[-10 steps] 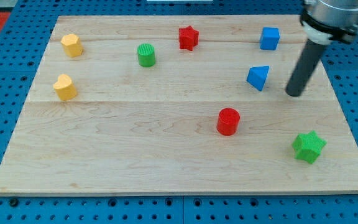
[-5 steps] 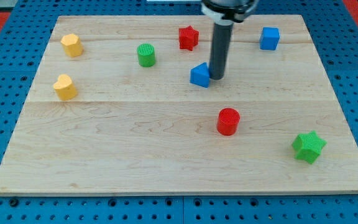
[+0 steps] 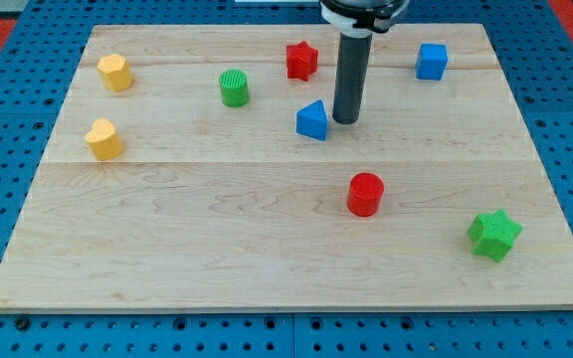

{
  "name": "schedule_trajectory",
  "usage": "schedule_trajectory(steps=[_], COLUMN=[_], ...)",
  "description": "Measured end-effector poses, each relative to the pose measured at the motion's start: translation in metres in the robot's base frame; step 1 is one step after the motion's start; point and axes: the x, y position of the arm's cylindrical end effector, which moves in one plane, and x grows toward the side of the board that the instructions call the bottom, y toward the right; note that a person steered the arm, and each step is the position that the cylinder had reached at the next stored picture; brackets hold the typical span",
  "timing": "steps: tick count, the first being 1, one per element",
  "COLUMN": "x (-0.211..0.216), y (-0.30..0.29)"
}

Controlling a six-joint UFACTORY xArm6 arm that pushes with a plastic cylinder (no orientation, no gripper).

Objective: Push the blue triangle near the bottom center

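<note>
The blue triangle lies on the wooden board, a little above the middle of the view. My tip stands just to its right, a small gap apart from it. The dark rod rises from the tip to the view's top edge.
A red star and a green cylinder sit above and left of the triangle. A blue cube is at the top right. A red cylinder lies below the tip, a green star at the lower right. Two yellow blocks are at the left.
My tip swept from the board's right side leftward and pushed the blue triangle left to the middle. In the last half second the triangle slid slightly further left and the tip held about still.
</note>
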Motion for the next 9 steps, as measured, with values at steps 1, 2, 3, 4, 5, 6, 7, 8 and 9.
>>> schedule_trajectory(steps=[1, 2, 3, 4, 5, 6, 7, 8, 9], x=[-0.002, -0.014, 0.006, 0.034, 0.081, 0.117, 0.094, 0.089, 0.123], y=[-0.009, -0.009, -0.043, -0.072, -0.086, -0.098, -0.091, -0.12, -0.128])
